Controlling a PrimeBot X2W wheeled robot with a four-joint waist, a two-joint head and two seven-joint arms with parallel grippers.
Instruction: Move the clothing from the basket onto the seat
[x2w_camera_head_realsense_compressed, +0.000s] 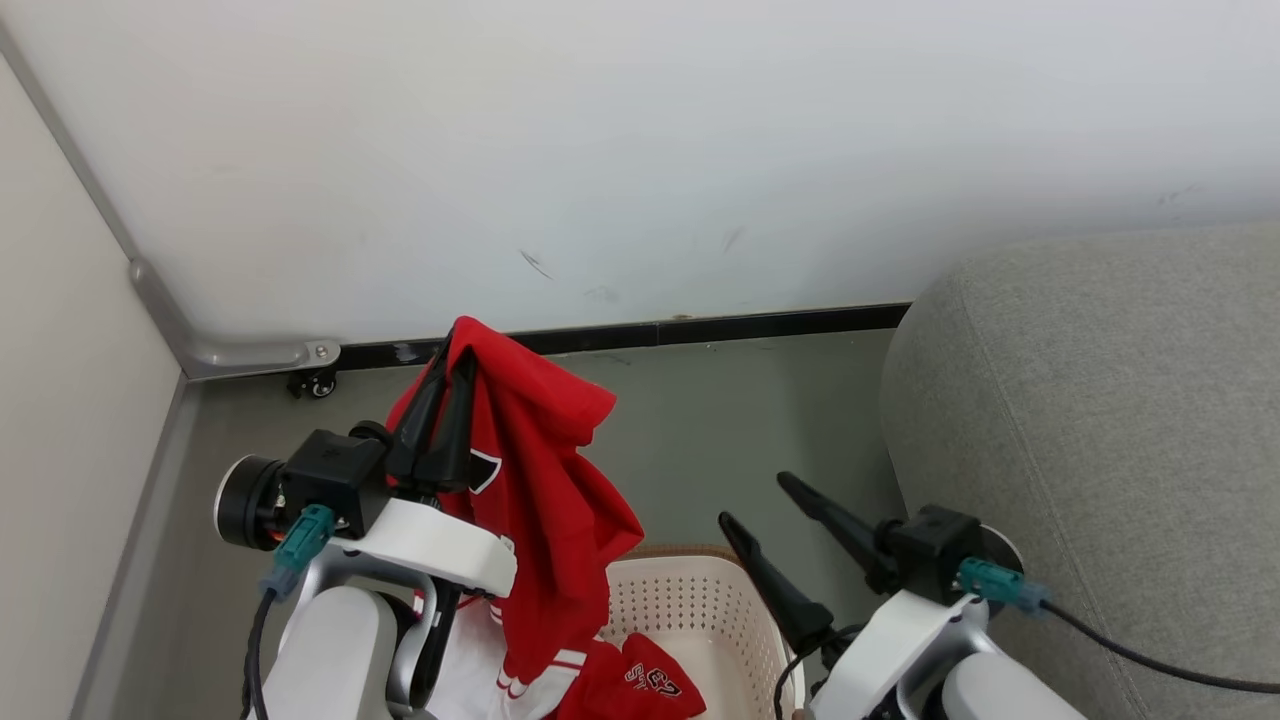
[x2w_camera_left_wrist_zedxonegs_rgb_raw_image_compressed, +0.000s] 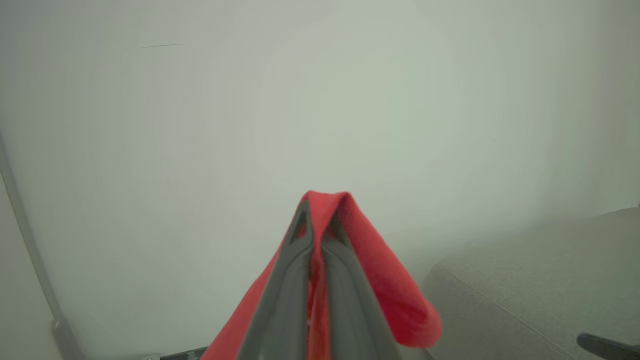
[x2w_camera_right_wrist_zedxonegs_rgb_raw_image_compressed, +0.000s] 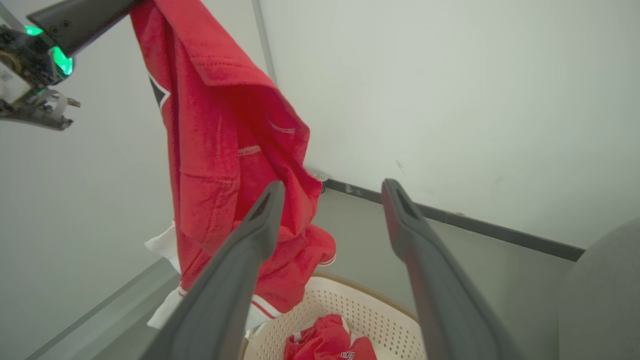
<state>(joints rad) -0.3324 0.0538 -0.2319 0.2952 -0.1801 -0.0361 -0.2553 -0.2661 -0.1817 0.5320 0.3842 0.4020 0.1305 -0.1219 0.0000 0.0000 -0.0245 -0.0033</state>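
My left gripper (x2w_camera_head_realsense_compressed: 455, 350) is shut on a red garment (x2w_camera_head_realsense_compressed: 545, 500) of the clothing and holds it high above the basket (x2w_camera_head_realsense_compressed: 700, 600); the fabric hangs down with its white-striped hem near the basket's rim. The left wrist view has the two closed fingers (x2w_camera_left_wrist_zedxonegs_rgb_raw_image_compressed: 295, 280) with red cloth (x2w_camera_left_wrist_zedxonegs_rgb_raw_image_compressed: 390, 295) draped over their tips. More red clothing (x2w_camera_head_realsense_compressed: 640, 680) with a white print lies inside the cream perforated basket (x2w_camera_right_wrist_zedxonegs_rgb_raw_image_compressed: 345, 310). My right gripper (x2w_camera_head_realsense_compressed: 755, 500) is open and empty, to the right of the basket. The grey seat (x2w_camera_head_realsense_compressed: 1100, 430) is at the right.
A white wall (x2w_camera_head_realsense_compressed: 640, 150) with a dark baseboard (x2w_camera_head_realsense_compressed: 700, 328) runs behind the basket, and a side panel (x2w_camera_head_realsense_compressed: 60, 400) closes the left. A small caster wheel (x2w_camera_head_realsense_compressed: 318, 383) sits in the corner. Grey floor (x2w_camera_head_realsense_compressed: 730, 420) lies between basket and wall.
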